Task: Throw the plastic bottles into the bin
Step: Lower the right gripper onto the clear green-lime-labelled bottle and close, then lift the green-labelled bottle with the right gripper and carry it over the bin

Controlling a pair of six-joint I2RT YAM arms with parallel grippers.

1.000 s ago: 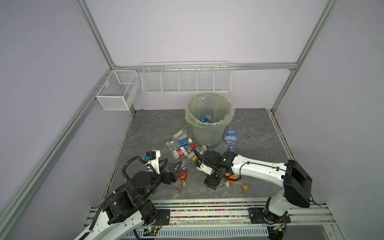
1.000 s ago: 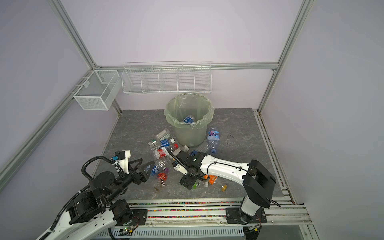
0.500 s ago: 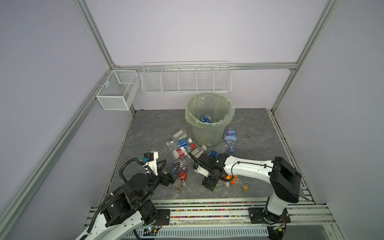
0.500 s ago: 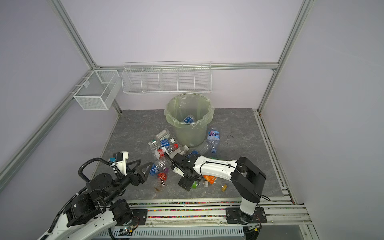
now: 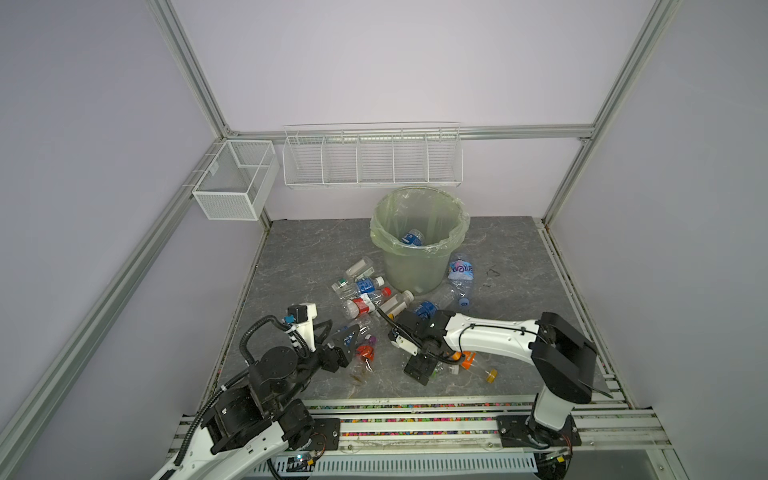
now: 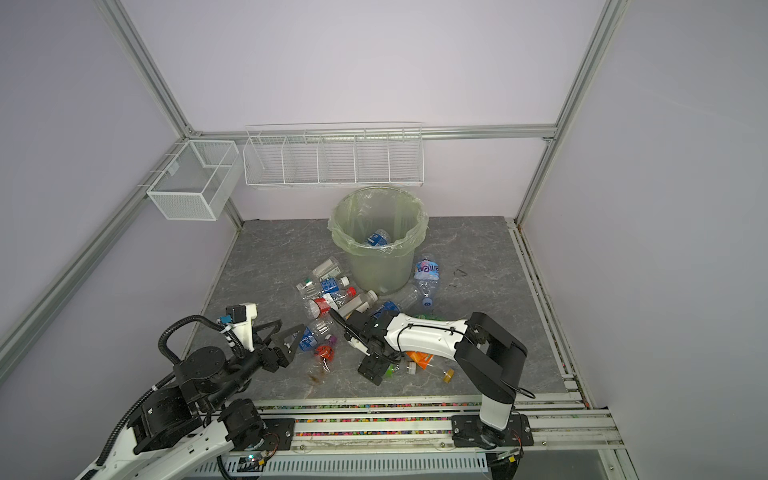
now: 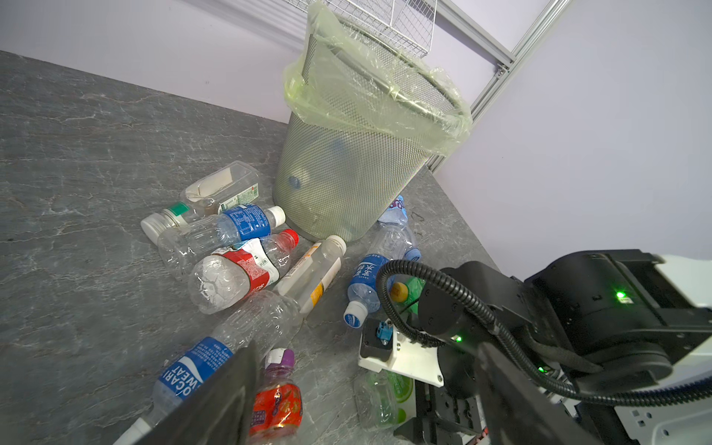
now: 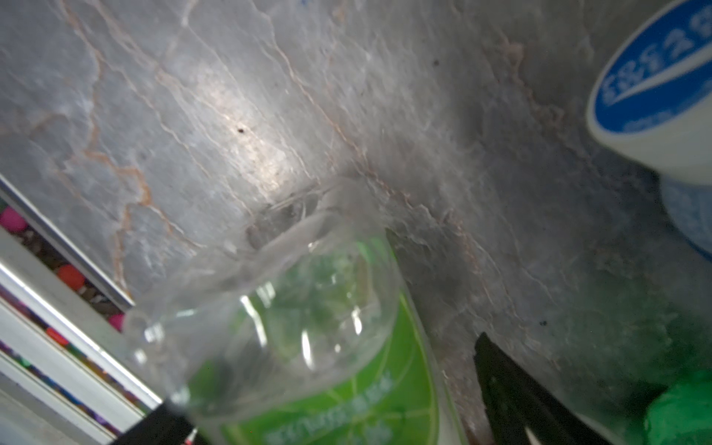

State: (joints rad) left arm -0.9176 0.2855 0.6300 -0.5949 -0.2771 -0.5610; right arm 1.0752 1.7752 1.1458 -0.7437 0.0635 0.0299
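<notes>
Nearest my base, my left gripper [image 5: 345, 329] hangs low over the grey table [image 5: 307, 249], jaws spread wide and holding nothing. In its wrist view a small red bottle [image 7: 275, 400] with a purple cap lies between my fingers. A long blue-labelled bottle [image 7: 196, 370] runs partly under one finger [image 7: 215, 400].

My right gripper [image 5: 419, 369] points down at the table near the front edge, jaws also wide. They straddle a clear green-labelled bottle [image 8: 308, 346] lying on its side. A gap shows between it and one finger [image 8: 512, 404], so I have no grip on it. Just to the right in both top views, an orange bottle [image 5: 467, 360] with a yellow cap lies partly under my forearm.

Further back, a loose heap of bottles [image 5: 362, 305] lies on the table, red, blue and pale labels mixed together. Behind the heap stands the bin [image 5: 411, 270], upright and lined with a pale green bag, with one bottle inside [image 5: 412, 238]. A big clear bottle [image 5: 460, 270] lies just beside the bin on the right. On the far wall hangs one white wire basket, and on the left wall another.
</notes>
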